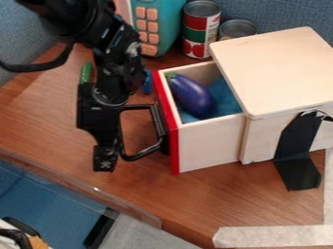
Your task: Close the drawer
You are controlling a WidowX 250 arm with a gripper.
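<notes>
The wooden box (280, 68) has its drawer (211, 146) pulled out toward the left, with a red front panel (166, 121). Inside the drawer a purple toy eggplant (191, 95) lies on blue cloth (224, 99). A black handle (144, 154) stands out from the red front. From the upper left the arm comes down, and my gripper (104, 158) hangs low over the table, left of the drawer front and beside the handle's outer side. Whether it touches the handle I cannot tell.
Two cans (200, 29) (236, 29) and a teal toy with orange buttons (156, 24) stand behind the drawer. A green object (86, 73) lies behind the arm. Black tape (298, 151) holds the box's side to the table (214, 194). The table's edge runs along the lower left.
</notes>
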